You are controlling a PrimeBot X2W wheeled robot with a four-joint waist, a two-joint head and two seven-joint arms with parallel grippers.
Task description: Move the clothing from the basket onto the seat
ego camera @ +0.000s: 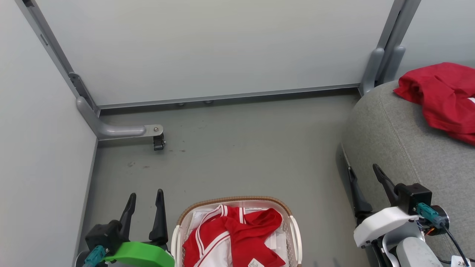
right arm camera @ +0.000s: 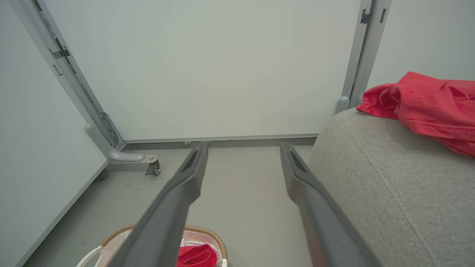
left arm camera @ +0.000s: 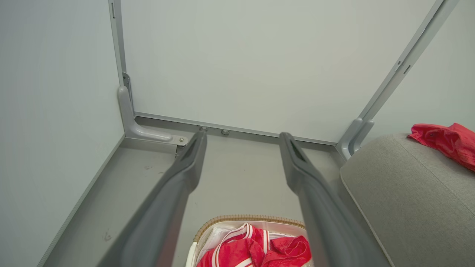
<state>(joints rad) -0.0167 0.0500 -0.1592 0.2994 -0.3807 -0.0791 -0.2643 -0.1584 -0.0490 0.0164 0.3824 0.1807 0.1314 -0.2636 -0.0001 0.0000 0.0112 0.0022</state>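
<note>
Pale grey partition panels [ego camera: 215, 48] are enclosing a dull grey floor [ego camera: 241, 148]. A large grey woven-fabric sofa with a rounded corner [ego camera: 404, 148] is standing at the right, and a crumpled plain red garment [ego camera: 441, 92] is lying on its top, close to that corner. A small oval off-white perforated plastic basket with a brown woven rim [ego camera: 233, 199] is sitting on the floor near the sofa, apart from it. A red garment with white stripe trim [ego camera: 237, 233] is lying bunched inside the basket on a white cloth liner [ego camera: 193, 220]. The left fingers [ego camera: 160, 215] are hovering just beside the basket's left side, spread apart and gripping nothing. The right fingers [ego camera: 384, 181] are hovering by the sofa's rounded side, likewise spread and empty.
</note>
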